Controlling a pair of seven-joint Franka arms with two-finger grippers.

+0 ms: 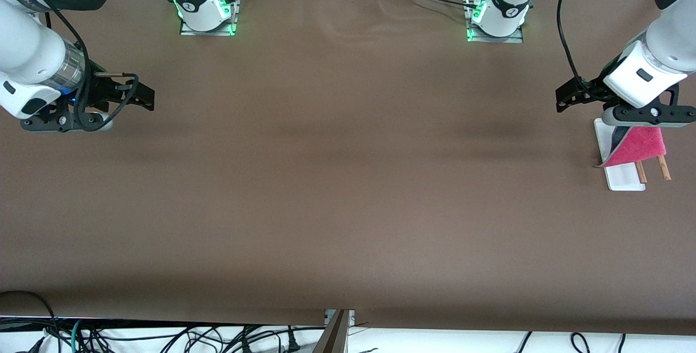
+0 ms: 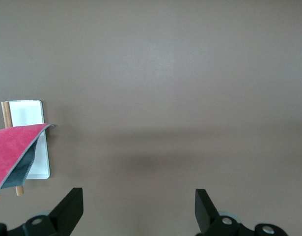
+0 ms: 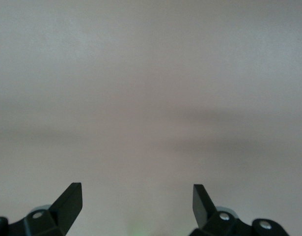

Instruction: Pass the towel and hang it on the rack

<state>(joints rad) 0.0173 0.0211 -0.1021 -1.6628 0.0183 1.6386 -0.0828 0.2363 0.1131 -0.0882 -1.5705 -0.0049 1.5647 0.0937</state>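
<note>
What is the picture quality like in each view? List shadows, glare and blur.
Front view: even light, soft dark shadow bands across the brown table, green glow at both arm bases. Left wrist view: sharp enough to show the pink towel draped on the rack, with a faint shadow band on the table. Right wrist view: washed out and hazy, bare table only.

A brown tabletop [image 1: 337,179] carries the rack [image 1: 625,179] at the left arm's end, its white base flat on the surface. The two arm bases stand farther from the front camera than the rack.
</note>
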